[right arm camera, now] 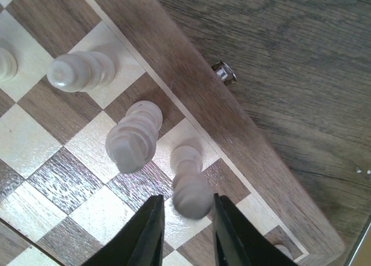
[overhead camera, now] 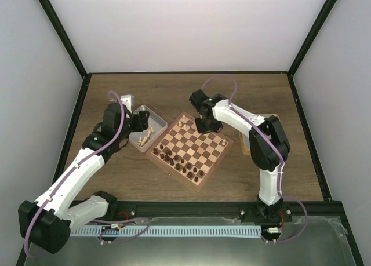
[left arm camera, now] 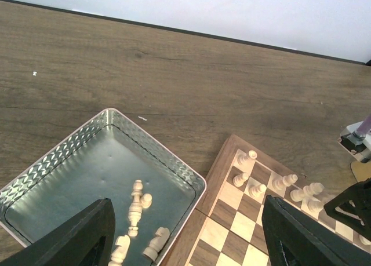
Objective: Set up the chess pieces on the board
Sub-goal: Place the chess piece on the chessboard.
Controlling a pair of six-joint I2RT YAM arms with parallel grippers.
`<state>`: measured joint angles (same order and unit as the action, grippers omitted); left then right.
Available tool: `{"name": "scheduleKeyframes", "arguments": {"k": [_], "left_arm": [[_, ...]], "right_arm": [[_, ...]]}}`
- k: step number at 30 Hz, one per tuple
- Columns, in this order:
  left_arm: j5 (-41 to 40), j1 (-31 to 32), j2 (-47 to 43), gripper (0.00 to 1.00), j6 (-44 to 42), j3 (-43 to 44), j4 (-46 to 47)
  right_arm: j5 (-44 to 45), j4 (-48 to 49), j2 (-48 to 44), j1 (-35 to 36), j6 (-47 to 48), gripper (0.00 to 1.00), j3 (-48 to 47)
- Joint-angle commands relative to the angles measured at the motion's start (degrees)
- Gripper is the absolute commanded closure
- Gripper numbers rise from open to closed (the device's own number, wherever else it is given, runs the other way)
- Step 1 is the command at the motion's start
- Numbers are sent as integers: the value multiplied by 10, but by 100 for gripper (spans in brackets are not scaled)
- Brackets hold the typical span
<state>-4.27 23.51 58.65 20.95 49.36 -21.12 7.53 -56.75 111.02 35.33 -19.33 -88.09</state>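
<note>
As seen from overhead, finds the left gripper [overhead camera: 141,120] hanging over the metal tray [left arm camera: 153,141], just left of the board [left arm camera: 217,173]. Stands wide open, fingers [left arm camera: 75,237] far apart and nothing between them. Shows several light pieces [left arm camera: 137,205] lying loose on the tray floor, none of them touched, so plenty left to fetch.

Moving right, shows the board only partly dressed. Has dark pieces [overhead camera: 177,160] crowded along the near left edge, too small to count or to check square by square. Has a thin scatter of light pieces on the far edge, with open squares between them. Looks well past halfway but not finished, judging by those gaps and by the stock in the tray.

Further right, finds the right gripper [right arm camera: 186,201] low over the far edge of the board, jaws set narrow on either side of one light piece [right arm camera: 186,161] that stands on a pale square just inside the rim. Cannot tell whether pinching that piece or just clear of it. Reads as a placing step. Calls for the tray's pieces to go across to the far rows, one at a time.
</note>
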Motion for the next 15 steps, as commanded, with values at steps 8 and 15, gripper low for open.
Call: {"name": "scheduleKeyframes", "arguments": {"k": [8,15], "left_arm": [[-1,-2,2,25,5,-6,14],[2,-2,39,25,11,-11,10]], "right_arm": [[7,29,-49,-4,-30,56,-10],[7,109,-146,-4,-64,53,60]]}}
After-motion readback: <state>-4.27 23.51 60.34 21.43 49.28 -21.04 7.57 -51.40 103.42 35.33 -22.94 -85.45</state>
